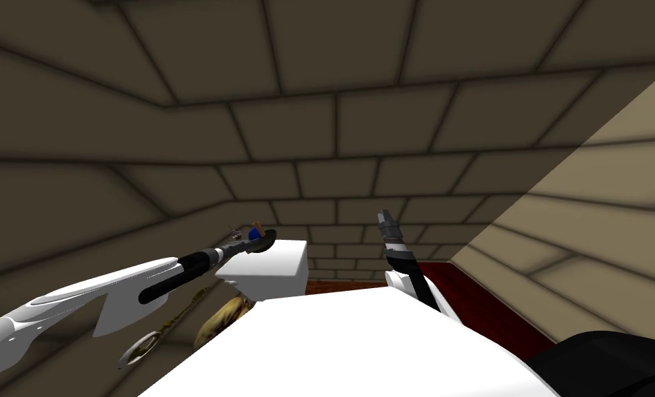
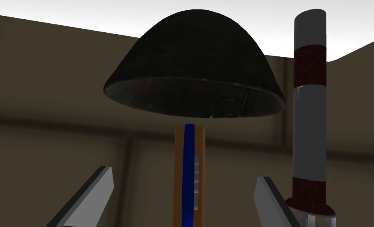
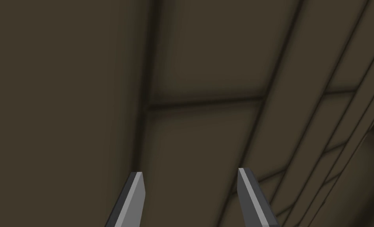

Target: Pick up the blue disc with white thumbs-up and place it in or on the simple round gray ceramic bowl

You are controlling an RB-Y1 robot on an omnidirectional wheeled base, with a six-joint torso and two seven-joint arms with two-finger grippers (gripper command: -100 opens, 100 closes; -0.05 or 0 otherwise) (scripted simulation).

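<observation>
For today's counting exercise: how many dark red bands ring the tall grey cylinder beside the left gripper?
2. One band rings the grey cylinder far from the left gripper; the second band sits by its flared foot, nearer that gripper. None seems hidden.

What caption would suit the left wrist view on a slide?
Open left gripper flanks the edge-on blue disc, dark bowl beyond, striped cylinder alongside.

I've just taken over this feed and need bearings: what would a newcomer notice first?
The dark dome-shaped bowl looms just beyond the open left gripper, whose fingers flank, without touching, a blue disc seen edge-on with brown sides. A grey cylinder with dark red bands stands beside the bowl. In the head view the left gripper reaches over a white block; the right gripper is raised, open.
</observation>
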